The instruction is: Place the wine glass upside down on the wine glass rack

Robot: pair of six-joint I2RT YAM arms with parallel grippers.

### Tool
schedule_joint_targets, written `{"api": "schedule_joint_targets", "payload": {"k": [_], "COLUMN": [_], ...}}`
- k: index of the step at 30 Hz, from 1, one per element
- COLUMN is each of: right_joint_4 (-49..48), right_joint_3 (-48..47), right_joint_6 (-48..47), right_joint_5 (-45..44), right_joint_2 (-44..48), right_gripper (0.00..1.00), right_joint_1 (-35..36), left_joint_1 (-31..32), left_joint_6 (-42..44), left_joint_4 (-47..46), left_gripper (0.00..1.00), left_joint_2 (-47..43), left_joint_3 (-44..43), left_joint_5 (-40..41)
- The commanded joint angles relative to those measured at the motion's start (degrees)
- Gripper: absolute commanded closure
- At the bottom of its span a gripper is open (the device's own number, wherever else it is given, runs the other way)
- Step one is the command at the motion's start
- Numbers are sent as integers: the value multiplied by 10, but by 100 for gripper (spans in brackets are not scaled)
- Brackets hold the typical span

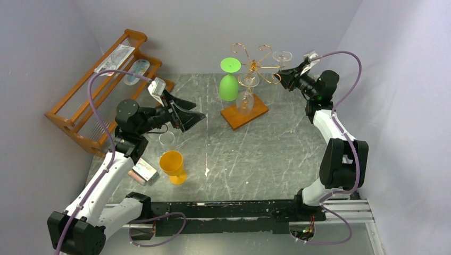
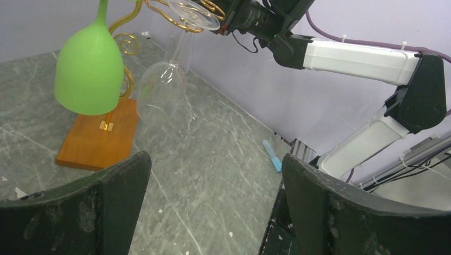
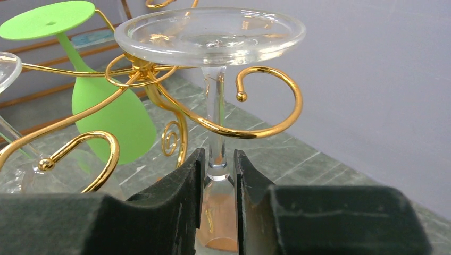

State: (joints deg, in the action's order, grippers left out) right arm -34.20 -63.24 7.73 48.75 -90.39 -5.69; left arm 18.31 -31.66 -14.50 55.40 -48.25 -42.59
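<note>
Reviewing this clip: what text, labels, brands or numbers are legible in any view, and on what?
No text can be read in any view.
On the packet on the wooden shelf: print too small to read.
On the small box beside the orange cup: markings blurred.

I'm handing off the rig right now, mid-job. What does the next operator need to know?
Right gripper: shut on the stem of the wine glass, which is upside down.
Left gripper: open, empty, apart from the rack.
Glass: the stem sits inside one of the rack's curls, foot just above it; I cannot tell whether it rests on it.
Done: glass inverted and brought into the curl.
Left: probably lower until the foot bears, open, back out clear of the green glass and clear glass hanging there.
</note>
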Motion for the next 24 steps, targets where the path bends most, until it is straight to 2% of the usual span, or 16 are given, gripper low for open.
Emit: {"api": "schedule_joint_targets", "payload": {"k": [1, 20, 22, 24], "right_joint_4": [-53, -18, -17, -18], "right_joint_3": [20, -37, -36, -32], "right_joint_6": [13, 21, 19, 21], "right_joint_5": [-43, -25, -22, -18], "right_joint_2": [16, -68, -69, -70], "right_gripper": [100, 100, 97, 88], "right_joint_1": [-4, -4, -3, -3], "left_joint_1": [-2, -2, -2, -2], "left_joint_6": [10, 14, 14, 15], "left_joint_4": [6, 13, 12, 11], "left_gripper": [4, 4, 4, 3], "left_joint_2": [-8, -3, -2, -2], "left_joint_3": [-4, -6, -6, -6], "left_joint_5": [8, 13, 13, 13]}}
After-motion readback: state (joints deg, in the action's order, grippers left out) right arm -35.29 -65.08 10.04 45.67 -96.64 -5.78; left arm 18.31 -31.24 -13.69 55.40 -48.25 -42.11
